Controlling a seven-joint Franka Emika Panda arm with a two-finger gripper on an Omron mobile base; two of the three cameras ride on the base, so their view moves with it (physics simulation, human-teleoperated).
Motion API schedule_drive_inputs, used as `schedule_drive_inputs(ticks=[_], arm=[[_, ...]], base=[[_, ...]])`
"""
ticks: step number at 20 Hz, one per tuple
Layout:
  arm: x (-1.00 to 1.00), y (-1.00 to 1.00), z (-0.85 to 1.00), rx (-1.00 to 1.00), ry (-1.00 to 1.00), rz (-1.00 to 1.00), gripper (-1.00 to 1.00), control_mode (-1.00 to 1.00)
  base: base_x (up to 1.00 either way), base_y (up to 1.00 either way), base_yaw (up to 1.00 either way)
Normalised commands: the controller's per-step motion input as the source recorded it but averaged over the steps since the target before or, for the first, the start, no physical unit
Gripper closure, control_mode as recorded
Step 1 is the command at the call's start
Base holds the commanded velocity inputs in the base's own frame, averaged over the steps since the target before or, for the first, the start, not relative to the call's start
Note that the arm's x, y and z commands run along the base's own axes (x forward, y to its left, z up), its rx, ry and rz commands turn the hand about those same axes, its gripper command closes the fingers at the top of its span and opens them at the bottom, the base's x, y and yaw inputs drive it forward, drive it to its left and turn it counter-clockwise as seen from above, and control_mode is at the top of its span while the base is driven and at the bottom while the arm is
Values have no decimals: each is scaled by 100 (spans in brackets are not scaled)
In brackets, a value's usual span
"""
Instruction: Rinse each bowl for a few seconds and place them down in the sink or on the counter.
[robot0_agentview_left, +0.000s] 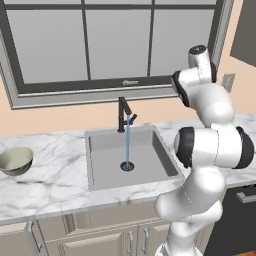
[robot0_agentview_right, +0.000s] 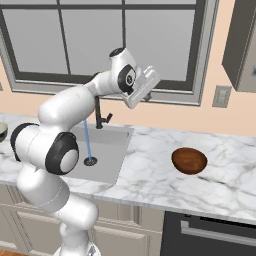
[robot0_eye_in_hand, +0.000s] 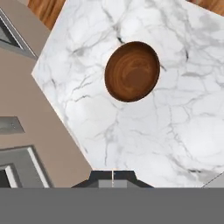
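The gripper (robot0_eye_in_hand: 113, 179) is hanging high above the worktop (robot0_agentview_right: 150, 175) with its jaws clenched together on nothing, the two dark tips meeting at the bottom of the hand view. In the right base view the hand (robot0_agentview_right: 141, 86) is sitting up in front of the window, well clear of everything below.

Nearest the front edge, bare marble is running along above the beige cabinet doors (robot0_agentview_left: 90, 240). On the stretch right of the sink (robot0_agentview_left: 100, 177), the dark reddish-brown bowl (robot0_agentview_right: 189, 160) is resting upright, about midway between front edge and back wall and well apart from the basin. The hand camera is looking straight down into that bowl (robot0_eye_in_hand: 132, 71), so the arm seems to be lining up on it.

Further in, the sink is lying recessed in the worktop, and a thin stream of water (robot0_agentview_left: 128, 140) is falling from the black faucet (robot0_agentview_left: 123, 112) onto the round drain (robot0_agentview_left: 127, 166). Nothing is lying in the basin. At the far left end of the worktop the pale greenish-beige bowl (robot0_agentview_left: 16, 160) is standing upright nearer the back wall, dry as far as can be told.

In my judgement the rinsing is not yet begun: water is running, both bowls are waiting on the counter. The next move is calling for the jaws to spread, the hand to descend over the brown bowl's rim and pinch one wall, then carry it left under the stream.
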Motion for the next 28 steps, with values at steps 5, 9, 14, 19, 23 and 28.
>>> schedule_drive_inputs(ticks=[5,9,14,19,23,28], arm=[[-41,-1,-18,10,0,-33,100,-100],[-38,14,-40,7,0,-37,-100,-100],[-39,3,-37,6,0,-38,-100,-100],[-31,6,-28,6,0,-34,-100,-100],[-19,14,-23,6,0,-23,-100,-100],[-11,26,-26,5,0,-15,-100,-100]], base=[[0,0,0],[0,0,0],[0,0,0],[0,0,0],[0,0,0],[0,0,0]])
